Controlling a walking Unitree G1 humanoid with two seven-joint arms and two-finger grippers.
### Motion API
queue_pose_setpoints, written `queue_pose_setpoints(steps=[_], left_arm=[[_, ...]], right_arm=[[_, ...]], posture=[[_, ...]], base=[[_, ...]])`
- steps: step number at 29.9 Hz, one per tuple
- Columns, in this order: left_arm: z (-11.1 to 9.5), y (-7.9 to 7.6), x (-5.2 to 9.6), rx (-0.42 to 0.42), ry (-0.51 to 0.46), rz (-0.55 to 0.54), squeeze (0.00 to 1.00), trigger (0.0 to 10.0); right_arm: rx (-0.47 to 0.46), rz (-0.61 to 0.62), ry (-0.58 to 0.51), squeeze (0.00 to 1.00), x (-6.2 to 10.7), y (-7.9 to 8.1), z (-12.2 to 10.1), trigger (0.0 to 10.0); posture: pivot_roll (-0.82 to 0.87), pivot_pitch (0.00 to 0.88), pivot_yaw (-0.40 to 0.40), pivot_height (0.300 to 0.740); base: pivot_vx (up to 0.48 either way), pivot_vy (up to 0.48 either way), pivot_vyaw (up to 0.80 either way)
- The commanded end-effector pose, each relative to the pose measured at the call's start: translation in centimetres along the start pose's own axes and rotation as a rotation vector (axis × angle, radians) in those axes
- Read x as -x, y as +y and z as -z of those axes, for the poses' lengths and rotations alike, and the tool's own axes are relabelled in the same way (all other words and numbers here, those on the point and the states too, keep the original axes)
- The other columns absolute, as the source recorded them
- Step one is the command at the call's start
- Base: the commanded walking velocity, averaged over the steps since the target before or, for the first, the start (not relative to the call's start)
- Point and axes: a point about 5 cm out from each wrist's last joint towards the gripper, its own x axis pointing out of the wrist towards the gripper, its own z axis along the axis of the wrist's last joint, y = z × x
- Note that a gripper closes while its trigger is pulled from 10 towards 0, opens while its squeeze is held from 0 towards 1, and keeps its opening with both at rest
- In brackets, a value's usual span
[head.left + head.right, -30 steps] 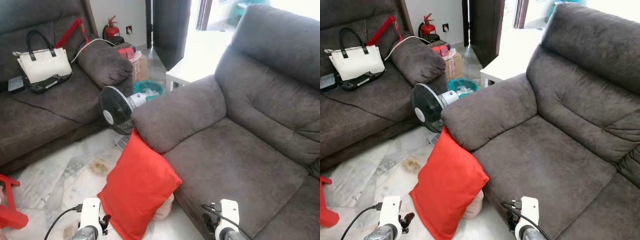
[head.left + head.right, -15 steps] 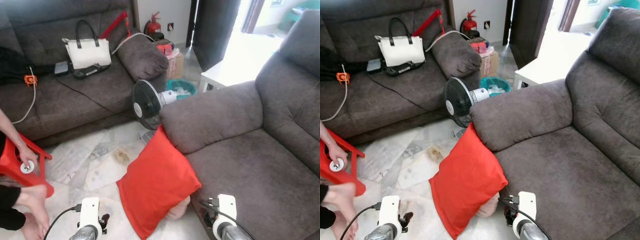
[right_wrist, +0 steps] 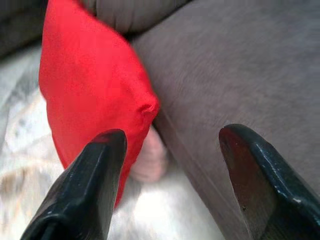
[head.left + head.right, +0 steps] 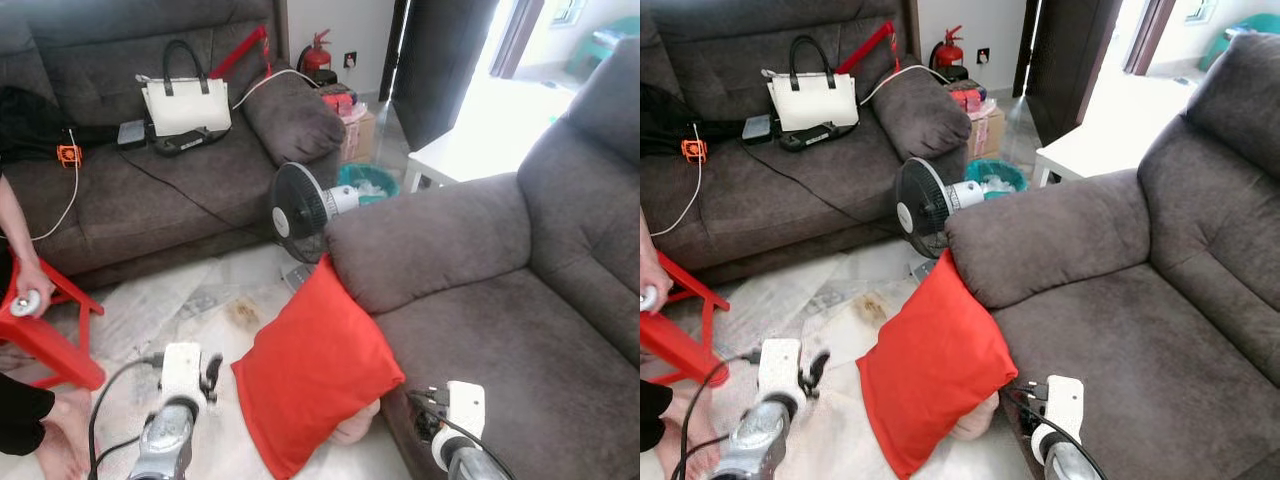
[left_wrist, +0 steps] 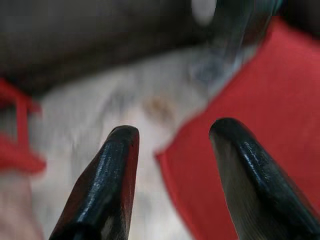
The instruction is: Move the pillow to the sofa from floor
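Note:
A red pillow (image 4: 316, 372) stands tilted on the marble floor, leaning against the front of the grey sofa (image 4: 500, 330) just below its armrest (image 4: 430, 240). My left gripper (image 5: 175, 128) is open, well above the floor at the pillow's left edge; the red cloth lies behind one finger (image 5: 250, 175). My right gripper (image 3: 175, 132) is open too, near the pillow's lower right corner and the sofa's seat front. Nothing is held between either pair of fingers. A pale pink thing (image 4: 357, 431) pokes out under the pillow.
A black floor fan (image 4: 300, 205) stands just behind the pillow. A second grey sofa (image 4: 130, 190) holds a white handbag (image 4: 185, 100) and cables. At the left a person (image 4: 20, 420) holds a small white round thing by a red stool (image 4: 45, 335). A white table (image 4: 460, 155) and a teal bin (image 4: 370, 180) stand farther back.
My left arm has risen and reached forward beside the pillow's left edge. The red stool has stayed on the floor. The view shifted slightly; the pillow has stayed put.

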Motion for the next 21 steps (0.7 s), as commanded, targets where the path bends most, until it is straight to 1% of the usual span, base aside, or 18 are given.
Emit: queue_pose_setpoints(steps=[1,2,3,4,5,6,7,8,9,10,12,15,17,18,21], left_arm=[[-0.5,-0.3,0.2,-0.038,-0.06,0.017,0.0,10.0],[-0.9,-0.3,0.4,-0.065,-0.096,0.024,0.0,10.0],[-0.9,-0.3,0.4,-0.065,-0.096,0.024,0.0,10.0],[-1.7,-0.2,0.4,-0.071,-0.148,0.019,0.0,10.0],[-2.0,-0.1,0.5,-0.071,-0.168,0.015,0.0,10.0],[-2.9,0.0,0.5,-0.071,-0.217,0.007,0.0,10.0],[-2.9,0.0,0.5,-0.071,-0.217,0.007,0.0,10.0],[-3.9,0.0,0.6,-0.075,-0.263,0.01,0.0,10.0],[-3.9,0.0,0.6,-0.075,-0.263,0.01,0.0,10.0],[-4.8,0.0,0.8,-0.085,-0.306,0.015,0.0,10.0],[-5.6,0.1,1.1,-0.097,-0.346,0.019,0.0,10.0],[-7.1,0.0,1.8,-0.11,-0.402,0.028,0.0,10.0],[-7.5,-0.1,2.0,-0.106,-0.409,0.032,0.0,10.0],[-7.9,-0.4,1.9,-0.093,-0.414,0.035,0.0,10.0],[-8.1,-0.7,1.8,-0.087,-0.411,0.043,0.0,10.0]], right_arm=[[-0.018,0.002,-0.041,0.0,0.1,-0.2,-0.3,10.0],[-0.018,0.003,-0.052,0.0,0.2,-0.2,-0.3,10.0],[-0.018,0.003,-0.052,0.0,0.2,-0.2,-0.3,10.0],[-0.022,0.001,-0.073,0.0,0.3,-0.2,-0.3,10.0],[-0.024,0.0,-0.082,0.0,0.3,-0.2,-0.3,10.0],[-0.023,-0.003,-0.098,0.0,0.4,-0.2,-0.4,10.0],[-0.023,-0.003,-0.098,0.0,0.4,-0.2,-0.4,10.0],[0.019,-0.026,-0.3,0.0,0.1,0.0,-4.0,10.0],[0.019,-0.026,-0.3,0.0,0.1,0.0,-4.0,10.0],[0.031,-0.045,-0.462,0.0,0.7,0.2,-6.7,10.0],[0.022,-0.053,-0.529,0.0,1.6,0.3,-7.6,10.0],[0.008,-0.048,-0.592,0.0,2.7,0.4,-8.4,10.0],[0.005,-0.051,-0.597,0.0,2.9,0.6,-8.4,10.0],[0.003,-0.058,-0.588,0.0,2.9,1.0,-8.4,10.0],[-0.001,-0.062,-0.576,0.0,3.1,1.2,-8.5,10.0]], posture=[[0.12,0.037,-0.062,0.74],[0.11,0.035,-0.063,0.74],[0.11,0.035,-0.063,0.74],[0.11,0.033,-0.065,0.74],[0.1,0.03,-0.064,0.74],[0.1,0.029,-0.063,0.74],[0.1,0.029,-0.063,0.74],[0.1,0.027,-0.059,0.74],[0.1,0.027,-0.059,0.74],[0.09,0.025,-0.055,0.74],[0.08,0.021,-0.052,0.74],[0.08,0.012,-0.049,0.74],[0.08,0.011,-0.05,0.74],[0.08,0.006,-0.051,0.74],[0.09,0.004,-0.053,0.74]], base=[[0.0,0.0,0.0],[0.0,0.0,0.0],[0.0,0.0,0.0],[0.0,0.0,0.0],[0.0,0.0,0.0],[0.0,0.0,0.0],[0.0,0.0,0.0],[0.0,0.0,0.0],[0.0,0.0,0.0],[0.0,0.0,0.0],[0.0,0.0,0.0],[0.0,0.0,0.0],[0.0,0.0,0.0],[0.0,0.0,0.0],[0.0,0.0,0.0]])
